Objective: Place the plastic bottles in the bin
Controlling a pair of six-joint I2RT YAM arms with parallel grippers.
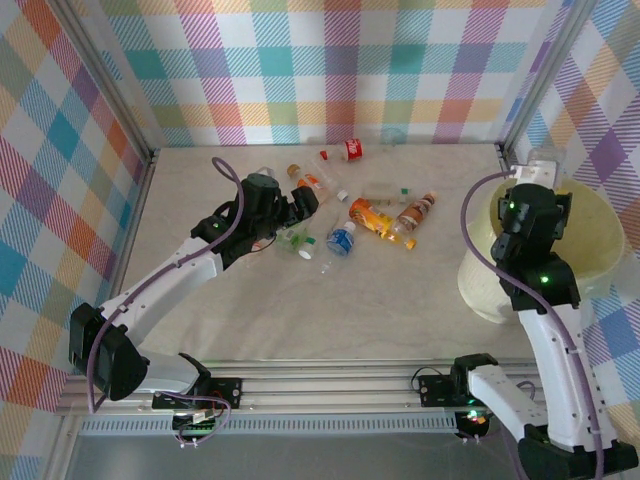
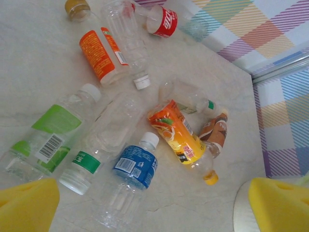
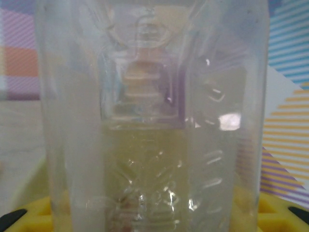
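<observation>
One bottle (image 3: 154, 121) in right claw (image 3: 154, 215), beside bin (image 1: 478, 285)

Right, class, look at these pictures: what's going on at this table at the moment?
The right gripper is shut on a clear plastic bottle, holding it up at the rim of the pale yellow bin. The left gripper hangs open and empty above a scatter of loose bottles lying on the table, waiting to be binned.
</observation>
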